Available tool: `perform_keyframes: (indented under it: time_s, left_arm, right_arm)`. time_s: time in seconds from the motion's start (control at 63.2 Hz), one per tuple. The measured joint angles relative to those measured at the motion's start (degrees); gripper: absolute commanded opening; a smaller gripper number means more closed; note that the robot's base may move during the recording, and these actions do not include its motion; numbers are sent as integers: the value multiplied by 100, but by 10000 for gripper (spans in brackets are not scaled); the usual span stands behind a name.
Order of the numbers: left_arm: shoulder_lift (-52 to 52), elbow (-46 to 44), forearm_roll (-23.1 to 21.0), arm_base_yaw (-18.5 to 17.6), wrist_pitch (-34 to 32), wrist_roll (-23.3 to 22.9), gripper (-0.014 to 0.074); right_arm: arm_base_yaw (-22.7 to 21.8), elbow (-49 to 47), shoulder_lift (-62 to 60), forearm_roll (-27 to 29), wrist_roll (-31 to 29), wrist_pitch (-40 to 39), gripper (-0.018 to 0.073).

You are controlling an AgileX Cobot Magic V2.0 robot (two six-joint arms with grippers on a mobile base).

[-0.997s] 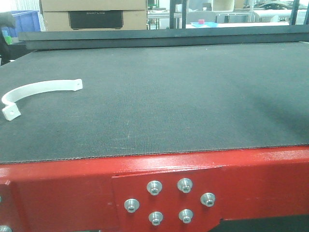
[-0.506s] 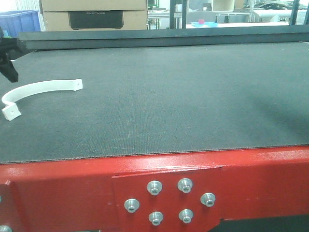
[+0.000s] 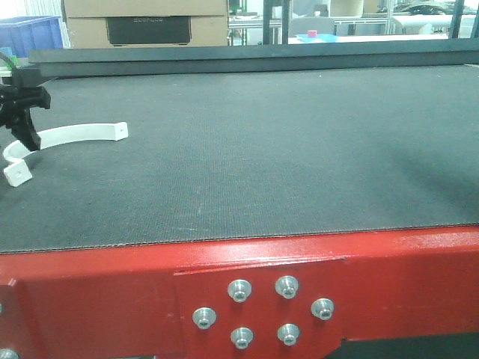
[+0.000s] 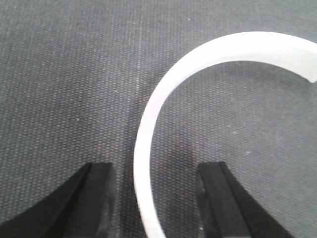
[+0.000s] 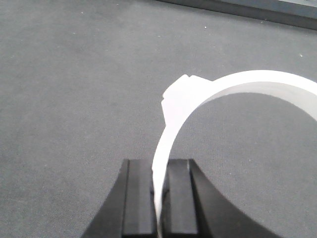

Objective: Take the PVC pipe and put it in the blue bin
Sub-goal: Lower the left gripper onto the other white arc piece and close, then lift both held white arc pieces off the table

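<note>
Standing jaws apart astride the PVC clip [image 4: 237,47] on the black belt [image 4: 59,74], my left gripper [image 4: 154,171] should, I judge, pinch its thin, stiff, light band, while my right gripper [image 5: 157,171] is clamped on a second clip [image 5: 257,82].

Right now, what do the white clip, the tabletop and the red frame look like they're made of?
The white clip looks like plastic, likely PVC: smooth, matte, evenly white, a thin curved band. The tabletop is a dark grey mat, probably rubber or coated fabric, with a fine woven grain. The red frame is painted metal by the look: glossy, with bare silver bolts.
</note>
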Motion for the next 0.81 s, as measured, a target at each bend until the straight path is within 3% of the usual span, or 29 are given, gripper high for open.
perform_keyframes:
  time_s: [0.316, 0.617, 0.807]
  left_arm:
    - [60, 0, 12, 0, -112, 0, 215]
    - [60, 0, 108, 0, -135, 0, -69]
    - [60, 0, 143, 0, -139, 0, -102]
  right_arm:
    - [0, 0, 0, 9, 0, -132, -169]
    - [0, 0, 0, 9, 0, -156, -169]
    - [0, 0, 0, 9, 0, -169, -169]
